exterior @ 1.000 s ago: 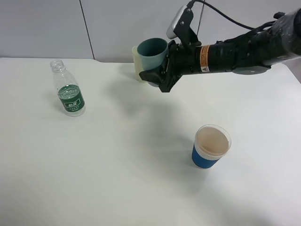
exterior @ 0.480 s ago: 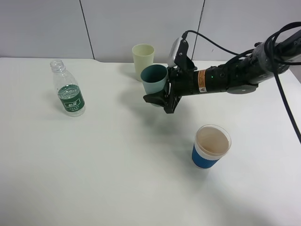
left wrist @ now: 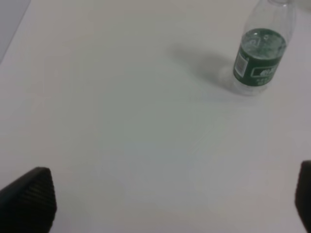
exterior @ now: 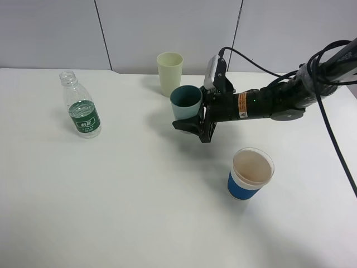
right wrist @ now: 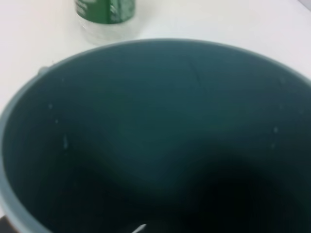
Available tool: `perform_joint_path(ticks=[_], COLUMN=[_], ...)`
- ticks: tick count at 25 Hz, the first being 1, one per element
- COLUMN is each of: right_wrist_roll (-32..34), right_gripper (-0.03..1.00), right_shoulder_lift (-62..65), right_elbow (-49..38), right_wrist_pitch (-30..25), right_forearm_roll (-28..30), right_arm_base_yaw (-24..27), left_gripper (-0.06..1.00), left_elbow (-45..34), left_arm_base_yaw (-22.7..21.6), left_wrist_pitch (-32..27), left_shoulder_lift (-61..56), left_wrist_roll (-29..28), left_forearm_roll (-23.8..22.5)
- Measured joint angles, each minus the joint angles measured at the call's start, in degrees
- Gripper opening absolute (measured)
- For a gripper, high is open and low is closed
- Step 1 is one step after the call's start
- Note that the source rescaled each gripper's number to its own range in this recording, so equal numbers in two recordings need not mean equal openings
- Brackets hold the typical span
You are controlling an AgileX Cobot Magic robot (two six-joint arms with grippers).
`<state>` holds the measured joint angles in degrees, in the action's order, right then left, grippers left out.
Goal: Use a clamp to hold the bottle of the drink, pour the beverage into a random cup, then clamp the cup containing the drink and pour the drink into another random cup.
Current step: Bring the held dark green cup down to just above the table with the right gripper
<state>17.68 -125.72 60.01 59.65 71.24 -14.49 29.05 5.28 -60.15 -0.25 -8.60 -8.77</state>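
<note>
Right gripper (exterior: 191,126) jaws clamp the teal cup (exterior: 186,102), upright, low over the tabletop (exterior: 139,201) beside the yellow-green cup (exterior: 169,72). Left jaws wide open, empty. Risk: releasing early tips it.

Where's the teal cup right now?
In the high view the teal cup sits mid-table in the right gripper, just in front of the pale yellow-green cup.

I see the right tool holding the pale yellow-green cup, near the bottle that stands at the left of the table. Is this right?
Not quite. The right tool holds the teal cup, not the pale yellow-green cup, which stands free behind it; the exterior high view shows this. The bottle does stand at the left of the table.
</note>
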Motion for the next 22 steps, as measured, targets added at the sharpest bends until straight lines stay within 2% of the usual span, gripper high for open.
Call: perform_joint_path(ticks=[7,22], right_wrist_roll=[-0.5,-3.0], right_gripper=[0.00,0.00], right_shoulder_lift=[-2.1,-7.1], right_elbow=[0.0,0.1], right_wrist_pitch=[5.8,7.9], right_forearm_roll=[-0.3,-1.6], right_arm_base_yaw=[2.5,4.3], left_gripper=[1.00,1.00], left_elbow=[0.0,0.0], left_arm_base_yaw=[0.0,0.0], left_wrist_pitch=[0.0,0.0], left_shoulder_lift=[0.0,0.0], left_wrist_roll=[0.0,0.0], left_forearm_roll=[0.0,0.0])
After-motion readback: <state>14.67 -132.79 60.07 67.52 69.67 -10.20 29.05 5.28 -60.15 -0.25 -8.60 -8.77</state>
